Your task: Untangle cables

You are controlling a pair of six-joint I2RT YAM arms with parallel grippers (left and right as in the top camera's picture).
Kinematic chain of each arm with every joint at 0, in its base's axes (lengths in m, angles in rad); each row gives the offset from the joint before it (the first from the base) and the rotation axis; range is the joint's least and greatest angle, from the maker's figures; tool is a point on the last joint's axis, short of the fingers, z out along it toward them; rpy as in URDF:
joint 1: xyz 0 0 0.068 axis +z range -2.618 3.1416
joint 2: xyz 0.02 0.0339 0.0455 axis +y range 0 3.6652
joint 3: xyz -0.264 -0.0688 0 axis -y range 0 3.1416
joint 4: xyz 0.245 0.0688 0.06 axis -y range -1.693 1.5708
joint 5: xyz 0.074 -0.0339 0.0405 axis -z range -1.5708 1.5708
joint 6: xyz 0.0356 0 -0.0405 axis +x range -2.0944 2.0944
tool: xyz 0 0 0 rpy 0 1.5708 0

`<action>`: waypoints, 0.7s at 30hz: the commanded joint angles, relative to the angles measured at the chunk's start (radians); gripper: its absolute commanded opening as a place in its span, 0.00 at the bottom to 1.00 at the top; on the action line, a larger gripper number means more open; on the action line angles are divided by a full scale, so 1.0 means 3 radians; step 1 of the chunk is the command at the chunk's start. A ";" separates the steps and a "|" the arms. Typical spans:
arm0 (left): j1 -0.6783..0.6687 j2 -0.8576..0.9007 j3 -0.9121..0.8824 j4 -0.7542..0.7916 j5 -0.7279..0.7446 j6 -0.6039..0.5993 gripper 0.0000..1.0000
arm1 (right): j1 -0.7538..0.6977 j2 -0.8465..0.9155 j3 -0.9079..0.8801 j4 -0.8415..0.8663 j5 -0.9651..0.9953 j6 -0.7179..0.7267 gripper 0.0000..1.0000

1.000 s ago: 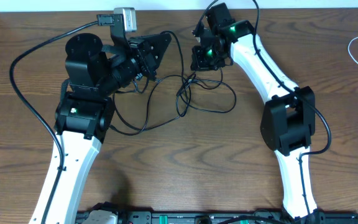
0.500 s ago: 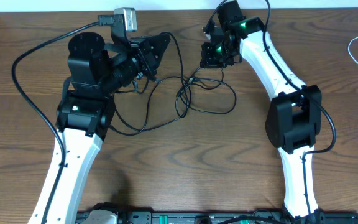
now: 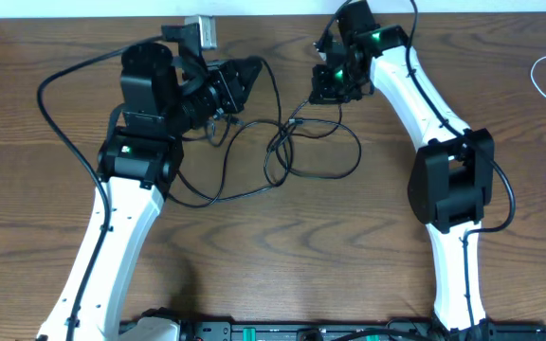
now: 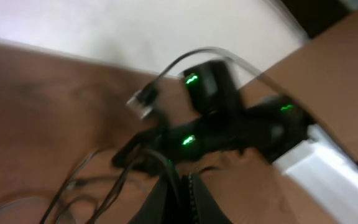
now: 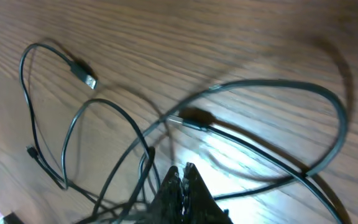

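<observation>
The thin black cable (image 3: 282,133) lies in tangled loops on the wooden table between my two arms. My left gripper (image 3: 256,66) points right at the tangle's upper left. In the left wrist view it (image 4: 180,178) is shut, and a black strand (image 4: 160,160) arcs into the gap between its fingers. My right gripper (image 3: 322,97) is shut at the tangle's upper right, and a strand runs from the knot up to its tips. In the right wrist view its fingers (image 5: 182,167) hang over loops (image 5: 340,118) and a plug (image 5: 185,117). The white cable (image 3: 536,76) lies apart at the far right.
Thick black wires (image 3: 55,95) of the arms loop out over the table to the left of my left arm and to the right of my right arm. The white wall edge (image 3: 254,9) runs along the back of the table. The arm bases (image 3: 301,332) stand at the front edge.
My right gripper has moved right. The left arm has shifted right and toward the back. Both grippers stayed shut.
</observation>
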 commanded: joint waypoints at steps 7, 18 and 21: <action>0.0350 0.0032 0.0076 -0.0942 -0.0701 0.0350 0.07 | -0.0326 0.0005 0.0290 -0.0399 0.0024 -0.0245 0.01; 0.0444 0.0032 0.0074 -0.1808 -0.0958 0.1066 0.17 | -0.0320 -0.0011 0.0554 -0.0772 -0.0064 -0.0465 0.54; 0.0444 0.0033 0.0074 -0.2244 -0.1400 0.1072 0.28 | -0.0187 -0.0010 0.0518 -0.0748 -0.0064 -0.0463 0.65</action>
